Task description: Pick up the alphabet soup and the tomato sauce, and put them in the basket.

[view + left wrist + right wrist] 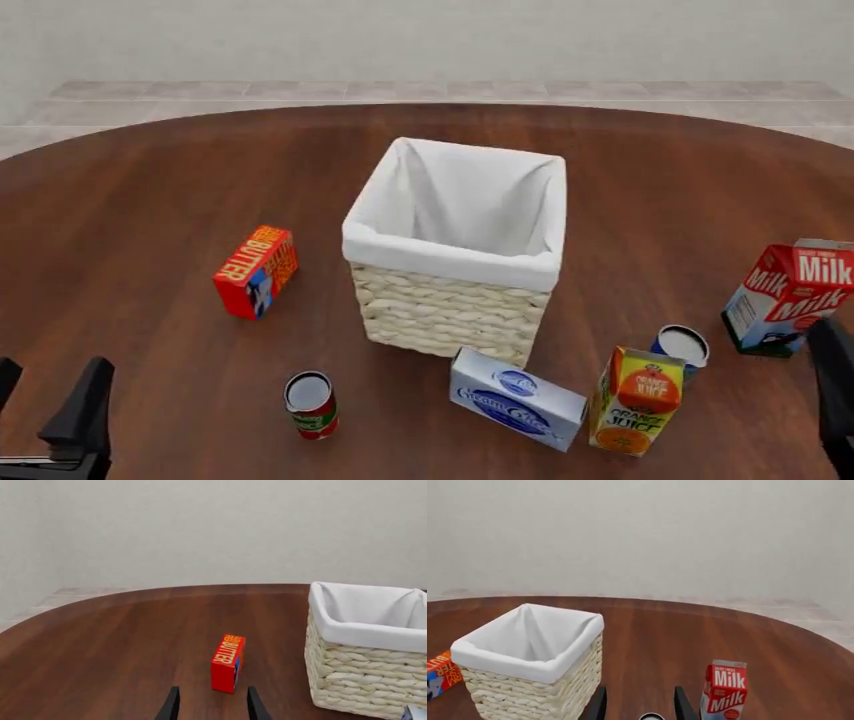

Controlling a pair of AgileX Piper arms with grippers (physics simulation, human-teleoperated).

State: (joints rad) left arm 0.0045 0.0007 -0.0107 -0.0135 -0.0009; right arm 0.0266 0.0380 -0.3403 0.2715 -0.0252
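The tomato sauce [311,404], a small red can with a green band and silver top, stands upright in front of the basket [454,262], to its left. A second can, the alphabet soup [682,347], stands right of the basket, behind an orange juice carton; its silver rim [652,717] just shows between the right fingers. The wicker basket [365,652] [527,655] holds nothing. My left gripper [47,395] [212,707] is open at the near left, away from both cans. At the near right, my right gripper [841,385] [639,705] is open and holds nothing.
A red butter box [256,270] [228,662] stands left of the basket. A cream cheese box [517,397] and an orange juice carton [638,400] sit in front of the basket. A milk carton [790,297] [724,690] stands at the far right.
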